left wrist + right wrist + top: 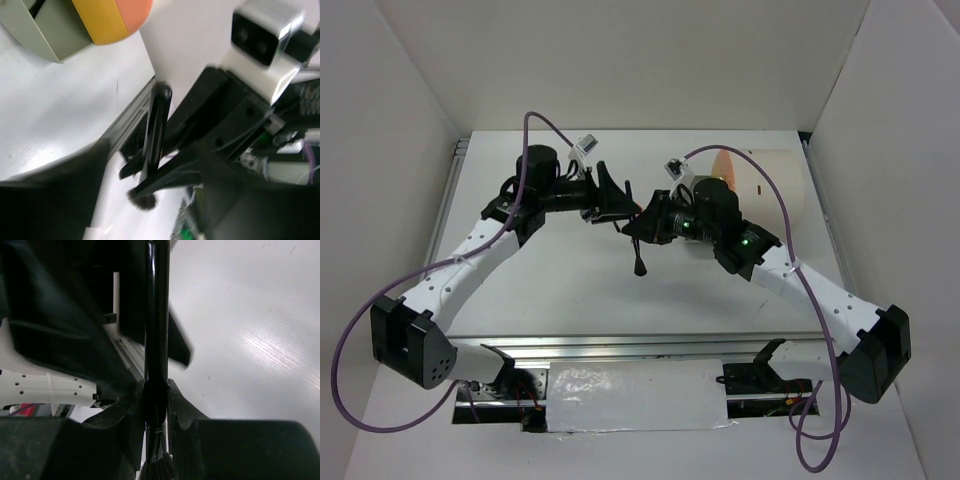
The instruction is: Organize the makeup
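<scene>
white table (pixel 570 290) with plain white walls around it has both arms reaching over its middle, where they meet. the right gripper (pixel 650 222) has its two fingers (pixel 182 412) pressed on the handle of a thin black makeup brush (pixel 638 250). the brush hangs upright above the table with its bristles down. the left gripper (pixel 618 205) is just beside it. its fingers stand apart, wider than the handle, and do not press it. a cream drum-shaped box with an orange face (pixel 760 175) lies behind the right arm.
</scene>
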Action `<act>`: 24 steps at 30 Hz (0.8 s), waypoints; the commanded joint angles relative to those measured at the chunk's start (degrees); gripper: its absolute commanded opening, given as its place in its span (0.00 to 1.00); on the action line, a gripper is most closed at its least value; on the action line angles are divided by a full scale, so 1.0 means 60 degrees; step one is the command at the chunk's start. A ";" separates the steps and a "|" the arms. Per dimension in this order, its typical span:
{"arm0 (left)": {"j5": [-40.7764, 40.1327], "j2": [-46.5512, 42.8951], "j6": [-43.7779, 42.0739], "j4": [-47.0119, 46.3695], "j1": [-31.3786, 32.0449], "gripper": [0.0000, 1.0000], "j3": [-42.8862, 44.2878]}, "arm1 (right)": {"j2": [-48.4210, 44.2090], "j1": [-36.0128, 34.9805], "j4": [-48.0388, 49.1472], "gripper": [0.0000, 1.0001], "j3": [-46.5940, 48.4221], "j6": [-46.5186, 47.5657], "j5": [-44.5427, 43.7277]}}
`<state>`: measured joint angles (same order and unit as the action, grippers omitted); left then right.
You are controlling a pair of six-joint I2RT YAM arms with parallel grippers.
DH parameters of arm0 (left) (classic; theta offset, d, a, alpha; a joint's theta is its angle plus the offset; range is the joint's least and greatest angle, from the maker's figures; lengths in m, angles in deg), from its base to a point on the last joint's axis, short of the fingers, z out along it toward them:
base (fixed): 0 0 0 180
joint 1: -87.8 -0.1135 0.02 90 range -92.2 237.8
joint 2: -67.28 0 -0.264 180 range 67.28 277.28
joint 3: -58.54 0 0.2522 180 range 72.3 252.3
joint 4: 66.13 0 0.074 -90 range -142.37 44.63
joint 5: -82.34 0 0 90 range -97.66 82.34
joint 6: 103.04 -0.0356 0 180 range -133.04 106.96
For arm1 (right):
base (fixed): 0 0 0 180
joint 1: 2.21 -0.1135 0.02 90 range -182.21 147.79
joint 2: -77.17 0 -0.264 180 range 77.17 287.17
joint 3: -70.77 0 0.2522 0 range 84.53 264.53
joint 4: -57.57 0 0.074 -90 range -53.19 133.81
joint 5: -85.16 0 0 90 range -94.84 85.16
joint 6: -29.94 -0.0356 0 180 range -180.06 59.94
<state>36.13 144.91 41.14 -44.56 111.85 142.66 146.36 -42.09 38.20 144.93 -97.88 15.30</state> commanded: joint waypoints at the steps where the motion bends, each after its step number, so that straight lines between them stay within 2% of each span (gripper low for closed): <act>1: -0.0615 0.0041 -0.0077 0.0246 -0.0156 0.93 0.0795 | 0.0098 -0.0151 0.0117 0.00 0.0362 0.0210 -0.0177; 2: -0.1532 0.0056 -0.0427 0.1266 -0.0243 0.99 0.1275 | 0.0216 -0.0151 -0.0132 0.00 0.0566 0.0138 -0.0686; 3: -0.2093 0.0143 -0.0575 0.1856 -0.0288 0.99 0.1570 | 0.0478 -0.0151 -0.0396 0.00 0.0713 0.0079 -0.1039; 4: -0.2678 0.0231 -0.0707 0.3080 -0.0346 1.00 0.2298 | 0.0611 -0.0151 -0.0950 0.00 0.0917 0.0006 -0.1782; 5: -0.4178 0.0347 -0.0723 0.3832 -0.0448 0.99 0.2769 | 0.0786 -0.0151 -0.1231 0.00 0.1006 -0.0024 -0.2210; 6: -0.5048 0.0624 -0.0622 0.4637 -0.0507 0.99 0.3223 | 0.1093 -0.0122 -0.1741 0.00 0.1109 -0.0024 -0.2664; 7: -0.5869 0.0801 -0.0505 0.6182 -0.0551 0.99 0.4200 | 0.1241 -0.0107 -0.1935 0.00 0.1342 -0.0024 -0.3408; 10: -0.7647 0.1315 -0.0327 0.7601 -0.0742 0.99 0.5482 | 0.1958 0.0112 -0.2609 0.00 0.1826 0.0180 -0.4672; 12: -0.7636 0.1243 -0.0590 0.7824 -0.0845 1.00 0.5528 | 0.2963 0.0346 -0.3251 0.00 0.2922 0.0503 -0.5668; 14: -0.7388 0.0922 -0.0824 0.7678 -0.0874 0.99 0.4844 | 0.4076 0.0814 -0.4612 0.00 0.4168 0.0881 -0.6414; 16: -0.7081 0.0599 -0.0942 0.7517 -0.0889 0.99 0.4286 | 0.4652 0.1152 -0.4909 0.00 0.4972 0.1321 -0.6666; 21: -0.6231 -0.0427 -0.1411 0.7106 -0.0947 0.99 0.2616 | 0.5753 0.2148 -0.5611 0.00 0.5796 0.1880 -0.7880; 24: -0.5922 -0.0764 -0.1733 0.7135 -0.0962 0.99 0.2248 | 0.5958 0.2412 -0.5628 0.00 0.5929 0.2026 -0.8380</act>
<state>-2.21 144.08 34.23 -1.00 106.39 156.76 181.99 -28.56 7.91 177.01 -88.27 -27.67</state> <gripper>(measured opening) 0.994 0.259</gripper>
